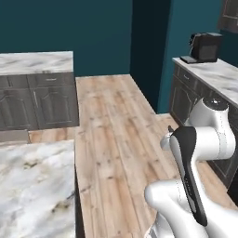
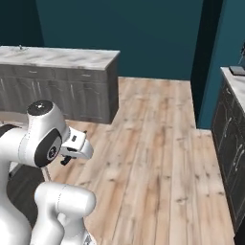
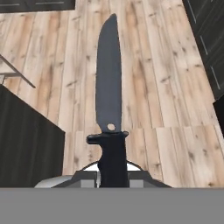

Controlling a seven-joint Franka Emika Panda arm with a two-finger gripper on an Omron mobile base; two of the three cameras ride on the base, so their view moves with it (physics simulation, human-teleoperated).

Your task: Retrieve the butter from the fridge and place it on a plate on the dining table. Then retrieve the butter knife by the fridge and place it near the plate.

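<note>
Butter knife (image 3: 109, 87) is what I have in hand: on my hand camera its dark blade points straight up the picture, away from the gripper (image 3: 113, 173), with the black handle running down between the fingers. The gripper is closed tight on that handle, and the knife hangs in the air over a pale wooden plank floor (image 3: 166, 87), touching nothing else.

From the left base camera I see my white arm (image 1: 204, 139) folded up at the lower right. A marbled white-grey tabletop (image 1: 32, 186) fills the lower left corner, which I take to be the dining table. Beyond it stands a dark grey cabinet run with a marbled top (image 1: 37, 62). Along the right wall is another marbled counter (image 1: 218, 74) with a black coffee machine (image 1: 204, 46) on it, against a deep teal wall (image 1: 93, 32).

From the right base camera the arm rises at the lower left, the wooden floor stretches ahead, and the same dark cabinet run sits at the upper left.
</note>
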